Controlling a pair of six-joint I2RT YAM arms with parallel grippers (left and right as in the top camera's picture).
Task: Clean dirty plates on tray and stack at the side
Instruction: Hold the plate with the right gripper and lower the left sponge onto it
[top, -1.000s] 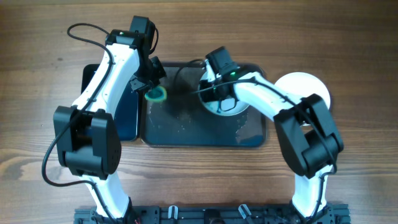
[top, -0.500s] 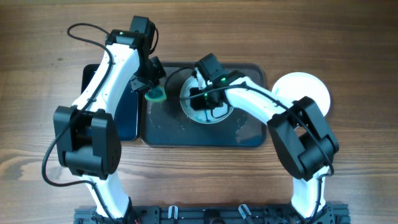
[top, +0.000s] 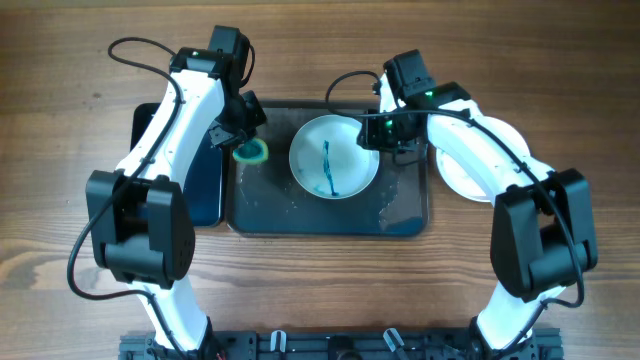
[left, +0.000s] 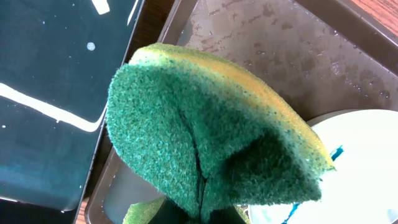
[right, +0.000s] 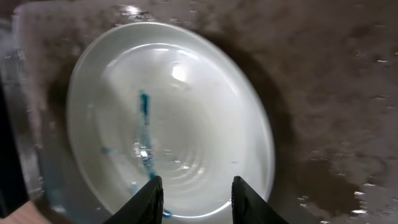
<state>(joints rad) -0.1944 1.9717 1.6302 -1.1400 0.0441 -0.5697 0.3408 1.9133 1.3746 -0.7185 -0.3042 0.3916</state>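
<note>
A pale plate (top: 334, 158) with a blue-teal streak lies flat in the middle of the dark tray (top: 270, 205). My right gripper (top: 386, 133) hovers at the plate's right rim, open and holding nothing. In the right wrist view, the black fingers (right: 151, 198) stand apart over the plate (right: 168, 112). My left gripper (top: 243, 148) hangs over the tray's left end, shut on a green and yellow sponge (top: 250, 152). That sponge (left: 205, 124) covers the middle of the left wrist view, and the black fingertips show at the bottom edge. The plate's rim (left: 354, 162) shows at the right of that view.
A white plate (top: 462, 178) sits on the wooden table right of the tray, partly hidden under my right arm. A smaller glossy black tray (top: 200, 175) lies against the tray's left side. The tray floor (right: 329, 93) is wet and speckled.
The right gripper slid the plate left to the tray's middle, then opened, let go and drew back to the plate's right rim. The left arm and sponge stayed still.
</note>
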